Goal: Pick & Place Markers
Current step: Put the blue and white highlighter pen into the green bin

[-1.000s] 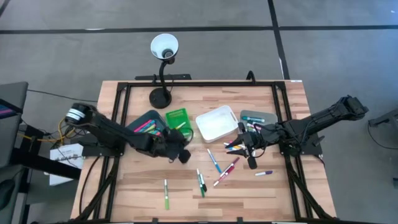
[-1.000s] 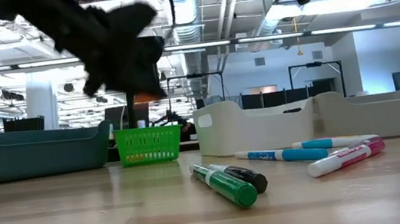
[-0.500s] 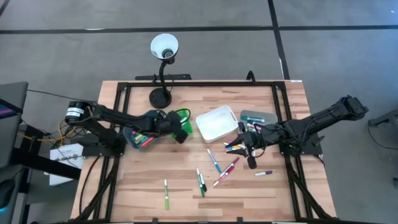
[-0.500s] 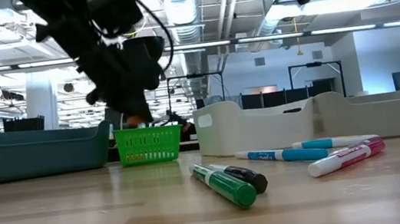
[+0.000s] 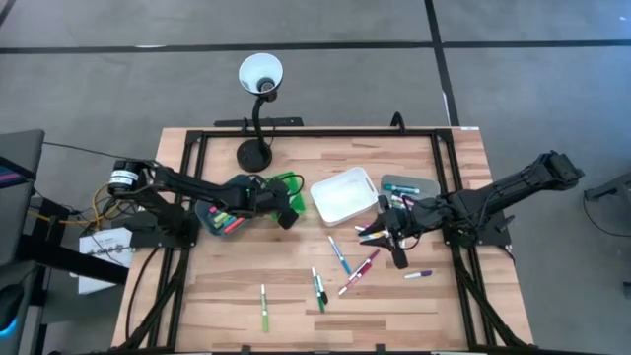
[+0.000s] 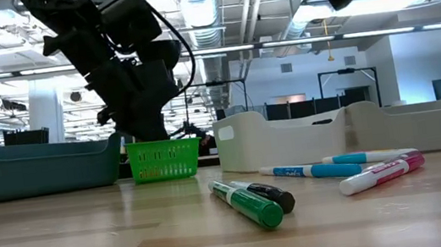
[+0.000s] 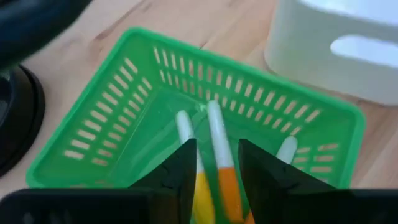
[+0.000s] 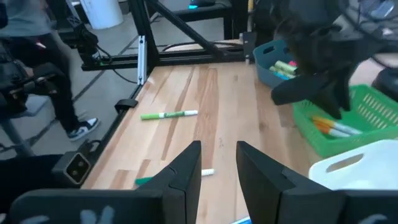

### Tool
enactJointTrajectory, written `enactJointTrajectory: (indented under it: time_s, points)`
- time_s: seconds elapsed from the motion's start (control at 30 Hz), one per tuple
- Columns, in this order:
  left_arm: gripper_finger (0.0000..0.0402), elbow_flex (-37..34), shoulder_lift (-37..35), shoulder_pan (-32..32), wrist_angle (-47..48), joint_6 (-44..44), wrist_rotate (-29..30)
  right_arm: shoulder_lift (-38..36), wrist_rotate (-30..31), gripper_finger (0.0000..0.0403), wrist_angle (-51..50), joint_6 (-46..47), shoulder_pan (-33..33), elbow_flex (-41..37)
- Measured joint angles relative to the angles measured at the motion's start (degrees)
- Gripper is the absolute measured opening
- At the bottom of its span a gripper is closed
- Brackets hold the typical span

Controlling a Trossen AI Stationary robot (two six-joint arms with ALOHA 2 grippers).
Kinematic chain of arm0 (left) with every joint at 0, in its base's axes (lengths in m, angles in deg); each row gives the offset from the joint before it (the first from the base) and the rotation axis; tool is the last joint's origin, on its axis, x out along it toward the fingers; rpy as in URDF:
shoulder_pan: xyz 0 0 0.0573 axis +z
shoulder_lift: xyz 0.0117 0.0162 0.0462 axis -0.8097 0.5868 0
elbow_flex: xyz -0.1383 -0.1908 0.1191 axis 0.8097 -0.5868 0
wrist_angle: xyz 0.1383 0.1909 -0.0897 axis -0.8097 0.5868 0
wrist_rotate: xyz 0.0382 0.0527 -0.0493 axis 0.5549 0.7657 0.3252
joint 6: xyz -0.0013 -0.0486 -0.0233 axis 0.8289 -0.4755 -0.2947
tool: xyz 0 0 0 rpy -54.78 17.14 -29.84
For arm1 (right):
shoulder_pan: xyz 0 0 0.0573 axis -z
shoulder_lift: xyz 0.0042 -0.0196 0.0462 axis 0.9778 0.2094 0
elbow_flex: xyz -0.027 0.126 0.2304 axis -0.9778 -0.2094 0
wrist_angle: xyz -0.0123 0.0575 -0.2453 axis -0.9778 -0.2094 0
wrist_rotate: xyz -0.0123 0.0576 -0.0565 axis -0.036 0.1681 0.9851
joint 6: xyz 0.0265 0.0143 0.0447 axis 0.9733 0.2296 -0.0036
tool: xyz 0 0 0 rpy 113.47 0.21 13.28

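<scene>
Reaching low over the slatted green plastic basket [image 7: 186,112], the left gripper [image 7: 214,165] has fingers spread above an orange marker [image 7: 225,180].

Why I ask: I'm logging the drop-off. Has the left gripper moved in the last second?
Yes. The left gripper went from the open table up toward the lamp base and now hangs over the green basket.

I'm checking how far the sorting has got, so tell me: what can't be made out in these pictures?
- Green basket, high view: the left gripper covers much of it; its contents cannot be counted.
- Teal bin, low view: its wall hides what lies inside.
- White bin, low view: contents hidden likewise.
- Markers under the right gripper, high view: overlapped by the arm, too small to count.
- Left wrist view: the fingers hide the orange markers' ends.
</scene>
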Motion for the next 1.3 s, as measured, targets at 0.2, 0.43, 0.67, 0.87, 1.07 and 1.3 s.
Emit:
enactJointTrajectory:
  time_s: [0.2, 0.43, 0.67, 0.87, 1.07, 1.3]
  points:
    - [0.0132, 0.0, -3.8, -2.1, -6.9, 6.1, 0.0, 4.3, 0.2, 0.0099, 1.8, 0.5, 0.0, 0.0]
    - [0.012, 0.1, -12.4, -7.6, -13.6, 14.3, 0.0, 15.6, 0.2, 0.0146, 3.1, 0.5, 0.5, 2.6]
    - [0.0113, 0.1, -16.2, -10.8, -14.9, 19.3, 0.1, 23.3, 0.5, 0.0173, -8.0, 11.0, 0.4, 10.0]
    - [0.0112, 0.1, -17.2, -10.0, -15.8, 21.0, 0.3, 28.3, 6.4, 0.0163, -27.9, 18.3, -0.2, 12.2]
    - [0.0111, 0.1, -17.2, -8.6, -17.0, 20.9, 0.3, 30.6, 7.7, 0.0151, -35.9, 20.4, 0.0, 12.2]
    - [0.011, 0.1, -17.1, -8.0, -17.2, 20.5, 0.3, 34.5, 11.0, 0.0139, -35.3, 18.5, 3.2, 12.3]
